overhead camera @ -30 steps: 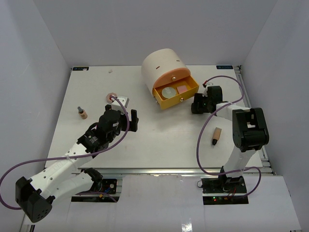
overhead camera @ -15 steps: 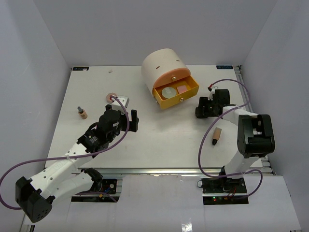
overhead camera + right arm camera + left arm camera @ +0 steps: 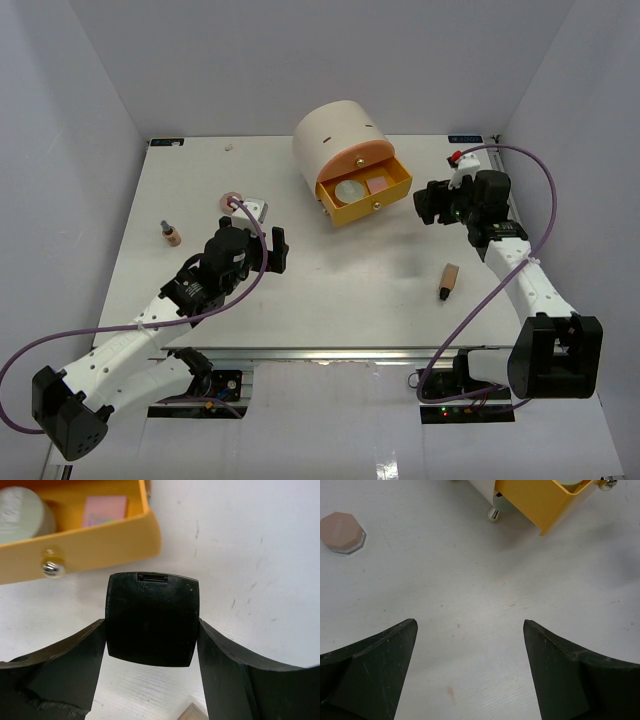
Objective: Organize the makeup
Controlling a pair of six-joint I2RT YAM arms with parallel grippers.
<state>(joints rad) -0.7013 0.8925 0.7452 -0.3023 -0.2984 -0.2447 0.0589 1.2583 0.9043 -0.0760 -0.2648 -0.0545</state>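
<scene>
My right gripper (image 3: 152, 626) is shut on a black square case (image 3: 152, 616), held a little to the right of the open yellow drawer (image 3: 100, 542). In that drawer lie a silver-white round compact (image 3: 20, 511) and a pink flat palette (image 3: 105, 510). From above, the right gripper (image 3: 431, 204) hangs right of the drawer (image 3: 385, 204). My left gripper (image 3: 262, 243) stands open over bare table, with nothing between its fingers (image 3: 370, 665). A pink disc (image 3: 341, 531) lies left of it. Tan tubes lie at the left (image 3: 171, 234) and the right (image 3: 449, 280).
The cream drum (image 3: 335, 140) stands at the back centre with its drawer pulled toward the front right. A pink disc (image 3: 231, 199) and a small silver piece (image 3: 256, 209) lie beyond the left gripper. Grey walls close the table on three sides.
The right arm has stretched out and swung its gripper up and to the right with the black case, away from the table. The left arm has not moved.
</scene>
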